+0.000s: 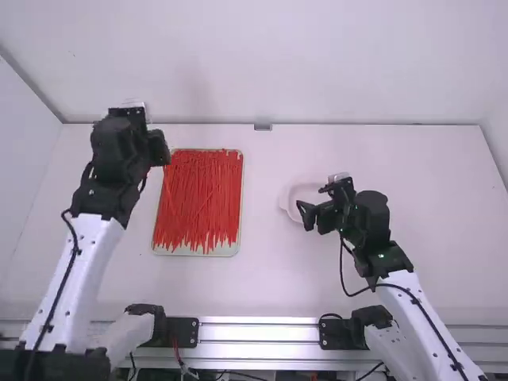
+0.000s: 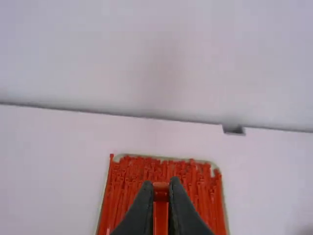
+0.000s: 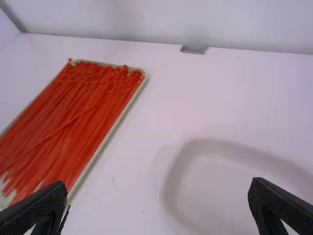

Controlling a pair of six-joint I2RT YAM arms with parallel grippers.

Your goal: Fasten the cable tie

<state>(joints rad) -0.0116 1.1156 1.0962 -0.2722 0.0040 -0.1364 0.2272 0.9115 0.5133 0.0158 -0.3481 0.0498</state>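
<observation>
Red cable tie (image 2: 160, 218): clamped between left gripper (image 2: 160, 192) fingers over tray (image 1: 240, 198) far end; right gripper (image 3: 159, 196): fingers spread, empty; step: pick-up; next, likely: handing tie to right gripper.

One tray (image 1: 198, 253), many red cable ties (image 1: 198, 202), one white dish (image 1: 289, 198)

The high view looks forward and down from above, the wrist views sit low and close — all three share the red cable ties (image 1: 198, 198) (image 2: 195, 178) (image 3: 63, 127) (back wall (image 2: 156, 49) beyond).
</observation>
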